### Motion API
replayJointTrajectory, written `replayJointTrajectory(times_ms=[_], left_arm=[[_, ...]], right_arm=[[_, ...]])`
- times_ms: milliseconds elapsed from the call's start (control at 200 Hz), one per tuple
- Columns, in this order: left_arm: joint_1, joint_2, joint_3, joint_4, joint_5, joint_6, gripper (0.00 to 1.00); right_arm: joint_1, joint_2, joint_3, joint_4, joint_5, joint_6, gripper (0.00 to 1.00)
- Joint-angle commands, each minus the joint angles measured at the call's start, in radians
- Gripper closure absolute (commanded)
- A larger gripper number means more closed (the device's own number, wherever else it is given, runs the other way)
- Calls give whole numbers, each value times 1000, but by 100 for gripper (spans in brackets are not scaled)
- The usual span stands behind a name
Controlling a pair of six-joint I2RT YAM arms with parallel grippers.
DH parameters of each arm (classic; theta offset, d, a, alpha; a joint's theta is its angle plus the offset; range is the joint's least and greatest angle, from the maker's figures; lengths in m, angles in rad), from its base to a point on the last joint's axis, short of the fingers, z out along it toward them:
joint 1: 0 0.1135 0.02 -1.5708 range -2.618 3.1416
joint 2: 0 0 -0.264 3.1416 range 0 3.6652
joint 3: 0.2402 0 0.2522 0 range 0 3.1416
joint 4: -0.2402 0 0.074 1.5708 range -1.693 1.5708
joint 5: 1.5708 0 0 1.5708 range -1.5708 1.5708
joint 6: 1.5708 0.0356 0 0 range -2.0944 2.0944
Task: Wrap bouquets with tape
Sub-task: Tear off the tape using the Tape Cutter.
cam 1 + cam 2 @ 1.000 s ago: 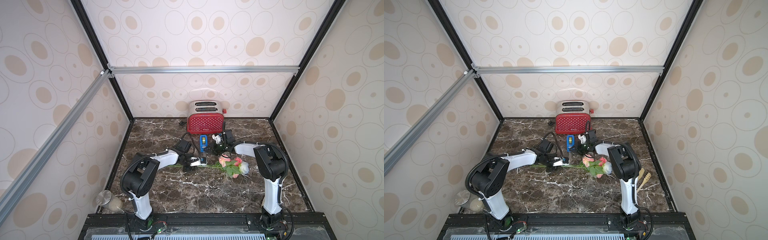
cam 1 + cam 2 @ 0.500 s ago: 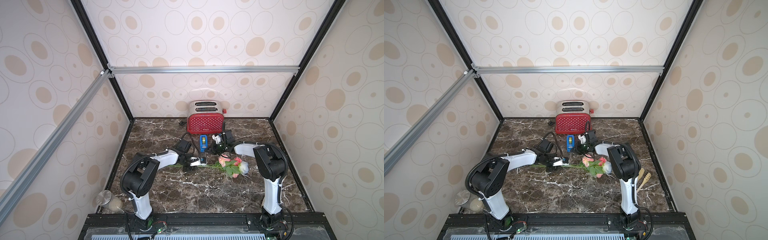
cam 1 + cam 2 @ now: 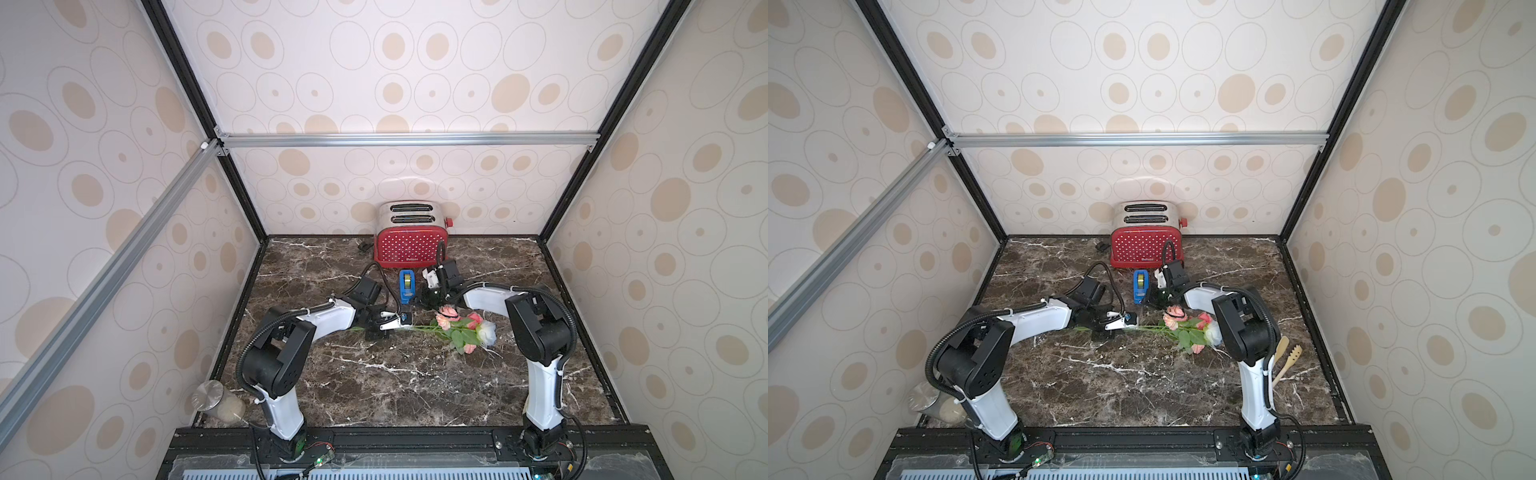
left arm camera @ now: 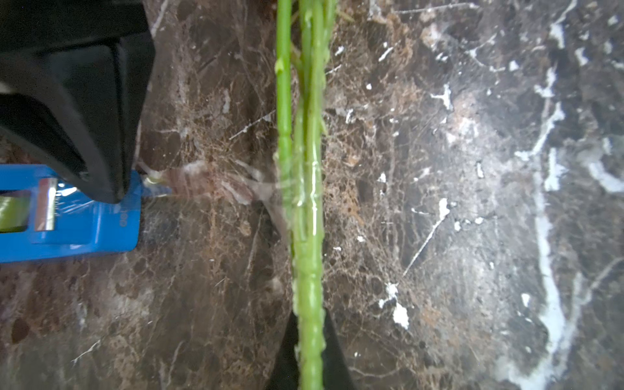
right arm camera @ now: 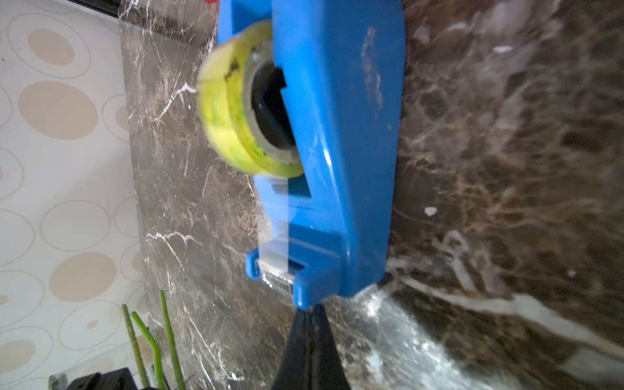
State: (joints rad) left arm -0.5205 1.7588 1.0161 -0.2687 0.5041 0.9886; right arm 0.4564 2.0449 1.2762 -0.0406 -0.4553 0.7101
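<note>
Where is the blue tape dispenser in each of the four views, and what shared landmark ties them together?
Top view: the tape dispenser stands in front of the red toaster.
Top view: tape dispenser in front of the toaster.
Left wrist: tape dispenser at the picture's edge, clear tape reaching the flower stems.
Right wrist: tape dispenser fills the middle, yellow roll showing.
Shared landmark: the flower stems.

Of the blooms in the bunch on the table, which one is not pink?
The pale white rose, at the end of the bouquet farthest from the stem tips. The other blooms are all pink or peach.
</note>
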Motion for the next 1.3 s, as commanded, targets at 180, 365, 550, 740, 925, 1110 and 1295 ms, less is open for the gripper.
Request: replayJointTrajectory(times_ms=[180,365,550,740,925,1110,1295], left_arm=[[-11,-90,-17,-32,68,53,100],[-17,-132,-26,-24,67,49,100],[-21,-177,-37,-21,72,35,100],[-30,-266,-47,-4,78,-51,100],[-39,-393,-88,-7,110,-116,100],[-41,-544,-176,71,125,-248,100],[-46,-660,-245,147,68,-426,100]], right_arm=[[2,19,-24,-288,190,-7,100],[6,0,-2,-309,181,-15,100],[4,-111,43,-318,154,-39,87],[-22,-283,108,-397,253,-113,53],[-77,-393,203,-487,349,-238,32],[-118,-504,256,-529,422,-388,29],[-121,-710,186,-475,520,-538,29]])
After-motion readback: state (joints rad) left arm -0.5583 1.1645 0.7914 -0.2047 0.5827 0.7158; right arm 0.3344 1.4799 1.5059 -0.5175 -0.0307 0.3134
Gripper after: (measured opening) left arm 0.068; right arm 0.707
